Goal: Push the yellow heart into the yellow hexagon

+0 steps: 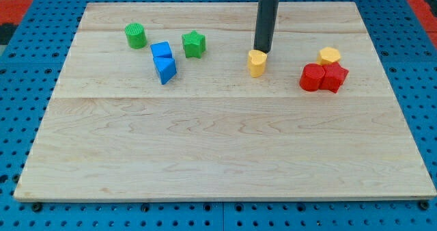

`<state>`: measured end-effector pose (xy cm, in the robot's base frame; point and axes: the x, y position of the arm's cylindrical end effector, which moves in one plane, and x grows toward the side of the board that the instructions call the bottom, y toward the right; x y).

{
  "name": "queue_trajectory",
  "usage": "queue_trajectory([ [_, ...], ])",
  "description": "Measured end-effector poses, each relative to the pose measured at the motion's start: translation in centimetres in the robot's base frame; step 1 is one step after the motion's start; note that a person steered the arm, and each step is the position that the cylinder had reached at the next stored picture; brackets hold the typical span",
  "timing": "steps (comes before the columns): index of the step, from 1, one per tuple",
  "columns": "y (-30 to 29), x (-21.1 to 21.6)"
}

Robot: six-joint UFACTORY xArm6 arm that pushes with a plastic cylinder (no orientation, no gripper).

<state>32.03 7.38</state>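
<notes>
board: pale wooden board [225, 149] on a blue pegboard surface [20, 67], seen from the view's bottom edge looking toward the top
rod: straight dark rod [265, 22] comes down from the view's top, near centre, roughly upright
my tip: my tip [261, 51] sits right at the top edge of the yellow heart, touching or just short of it, cannot tell which
gripper state: no gripper on this arm, just the rod, so nothing to open, close or hold
yellow heart: yellow heart [257, 63] in the upper middle of the board, directly below my tip in the view, standing alone
yellow hexagon: yellow hexagon [329, 55] to the view's right of the heart, well apart from it, at about the same height in the view
red blocks: red cylinder [313, 77] and a second red block [334, 77], shape unclear, side by side and touching, just below the yellow hexagon and touching or nearly touching it
gap: bare board between the yellow heart and the hexagon/red cluster
green blocks: green cylinder [136, 35] at upper left; green star [194, 44] to its right, apart from it
blue blocks: blue cube [162, 50] and blue triangular block [165, 70] just below it, touching; pair sits between the two green blocks, slightly lower in the view
</notes>
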Motion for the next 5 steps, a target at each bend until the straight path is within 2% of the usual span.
queue_trajectory([
  [1, -8.1, -1.3],
  [2, -6.4, 3.0],
  [3, -3.0, 4.9],
  [4, 4.4, 4.7],
  [5, 5.8, 4.6],
])
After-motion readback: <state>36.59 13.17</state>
